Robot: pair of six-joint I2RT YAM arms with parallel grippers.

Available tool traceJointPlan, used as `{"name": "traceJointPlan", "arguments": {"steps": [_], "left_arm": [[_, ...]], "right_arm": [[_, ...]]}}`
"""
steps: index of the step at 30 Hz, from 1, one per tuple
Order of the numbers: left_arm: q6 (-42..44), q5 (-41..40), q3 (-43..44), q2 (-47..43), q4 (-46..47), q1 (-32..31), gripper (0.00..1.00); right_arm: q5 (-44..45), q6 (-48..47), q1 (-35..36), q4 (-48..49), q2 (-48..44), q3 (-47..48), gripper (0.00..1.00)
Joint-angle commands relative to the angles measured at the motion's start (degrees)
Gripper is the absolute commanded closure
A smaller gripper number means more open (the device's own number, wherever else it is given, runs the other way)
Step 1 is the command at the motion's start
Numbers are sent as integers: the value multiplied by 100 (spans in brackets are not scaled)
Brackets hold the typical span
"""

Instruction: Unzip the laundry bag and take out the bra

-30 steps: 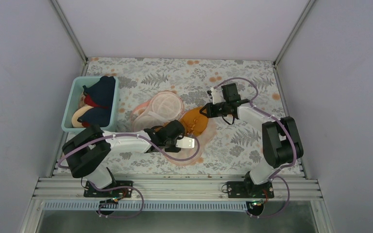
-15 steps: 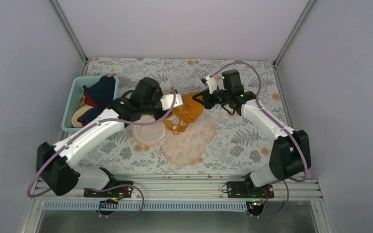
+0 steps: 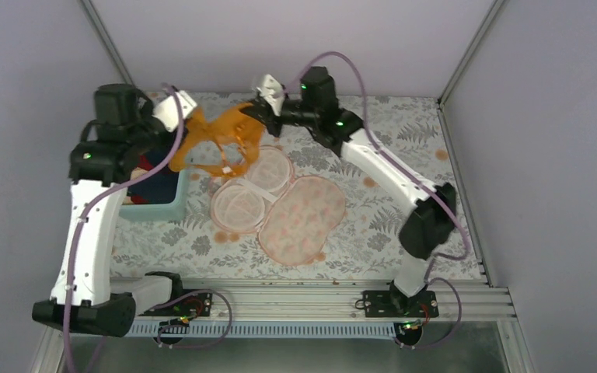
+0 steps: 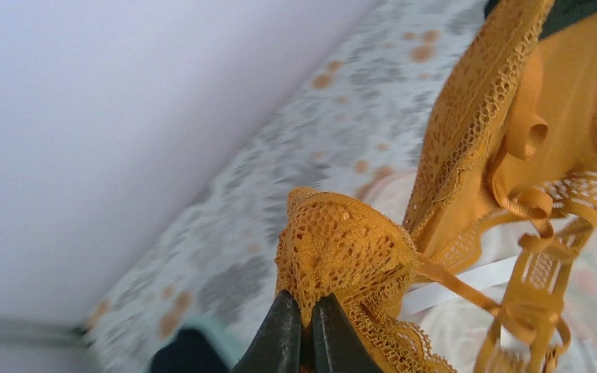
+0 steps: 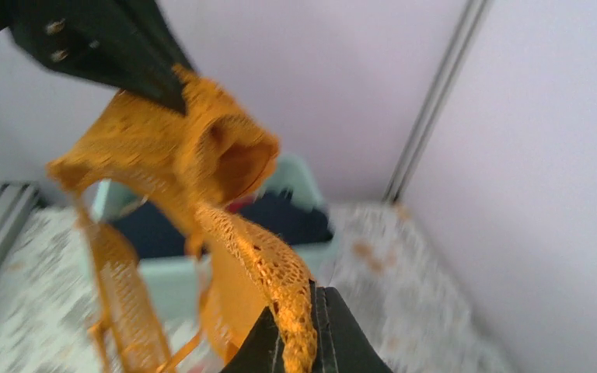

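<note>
Now the bra (image 3: 216,141) hangs in the air above the far-left end of the laundry bag (image 3: 303,221), stretched between both arms. It is mustard-yellow lace with padded cups, and its thin straps dangle in loops. The left jaws are pinched tight on one lace edge, and the right jaws are clamped on the opposite edge. The laundry bag lies unzipped and spread flat on the surface, with its pale lining showing. A teal bin (image 3: 155,208) sits to its left.
</note>
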Motion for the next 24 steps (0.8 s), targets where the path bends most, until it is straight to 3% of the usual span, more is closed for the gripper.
{"name": "traceJointPlan", "arguments": {"steps": [1,6,10,15,19,24], "left_arm": [[532,412,451,-107,-688,1236,98],[1085,1330,906,261,-829,3061,98],[1494,2164,1178,749,-946,4198,98],[2072,2414,1016,1077,-921,4642,98],[2369,2404,977,1175,-653,4958,98],[3256,2663,956,1380,-1020,5112,98]], "right_arm": [[335,-311,400,631,1420,1872,97],[614,-105,793,1487,3427,4219,97],[1072,-42,1027,3226,4139,4231,97],[1984,271,1232,4692,5110,4840,97],[1876,160,1411,5326,5668,5333,97],[1726,-261,1581,5213,5894,5270,97]]}}
